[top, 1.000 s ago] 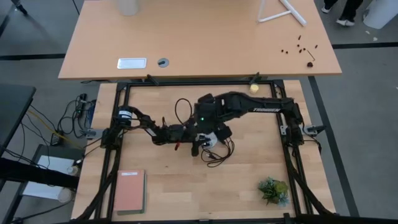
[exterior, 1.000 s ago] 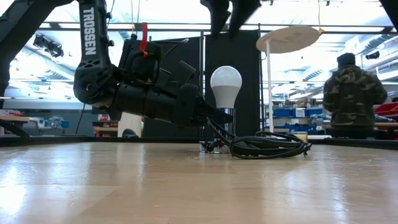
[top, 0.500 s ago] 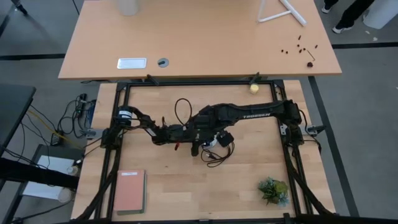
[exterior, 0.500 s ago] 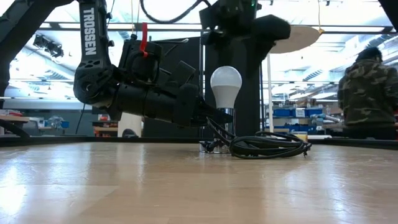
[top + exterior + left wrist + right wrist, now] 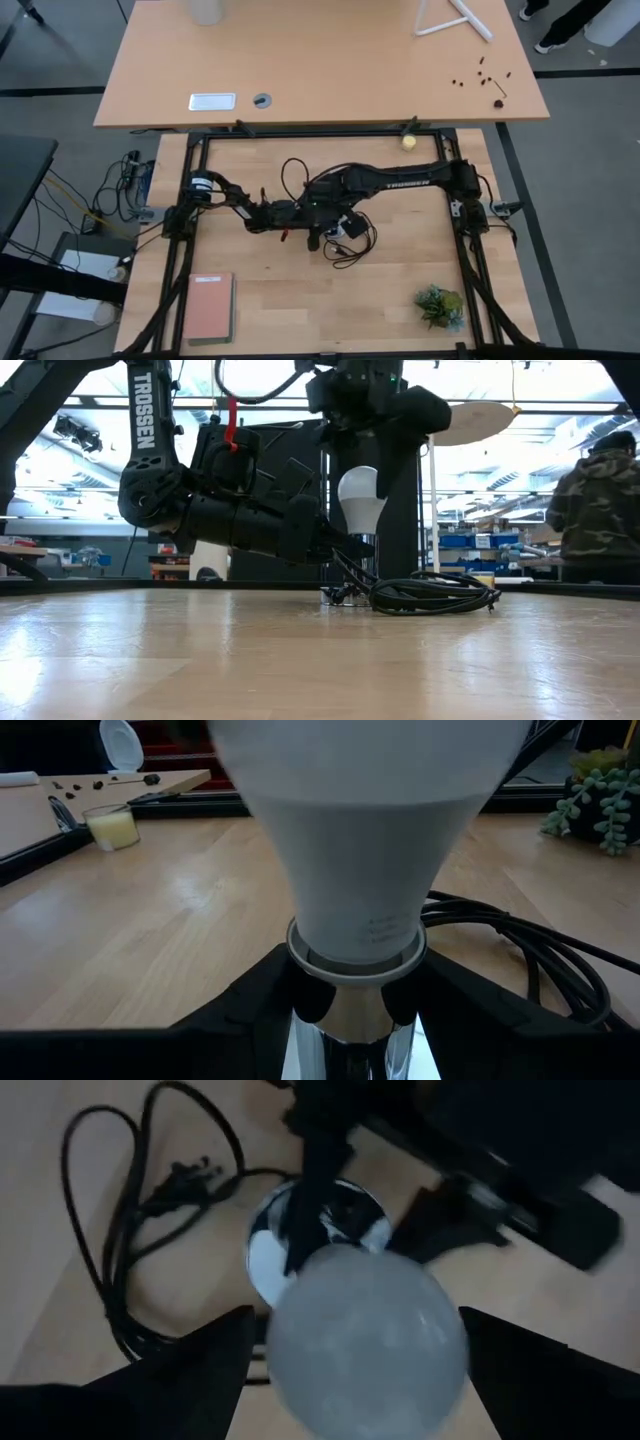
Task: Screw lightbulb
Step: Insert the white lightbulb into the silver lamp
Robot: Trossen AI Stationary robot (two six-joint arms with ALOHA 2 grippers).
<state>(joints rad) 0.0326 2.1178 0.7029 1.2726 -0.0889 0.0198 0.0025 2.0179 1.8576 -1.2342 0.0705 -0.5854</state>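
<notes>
The white lightbulb [image 5: 358, 500] stands upright in a silver socket [image 5: 350, 1020] whose round base [image 5: 300, 1230] rests on the table, with a black cord [image 5: 435, 595] coiled beside it. My left gripper [image 5: 350, 1025] lies level at the socket and is shut on its neck, under the bulb. My right gripper [image 5: 365, 1380] points down over the bulb [image 5: 365, 1340] and is open. Its two fingers [image 5: 190, 1370] stand on either side of the dome. In the low view one finger hides the bulb's right half. My left gripper pinches the socket's silver neck [image 5: 325, 1025] between its two fingers, just below the bulb's base [image 5: 355, 935]. It comes in level from the table's left. The socket stands upright on the table. My right gripper: I cannot tell whether its fingers touch the bulb's dome.
A pink book [image 5: 208, 305] lies near the front left and a small plant [image 5: 440, 305] near the front right. A yellowish candle in a glass sits at the far edge. A person [image 5: 600, 510] stands in the room behind.
My right gripper has come down from above the bulb, tipping more upright, until its fingers stand around the dome. The bulb, the socket and my left gripper have stayed in place.
</notes>
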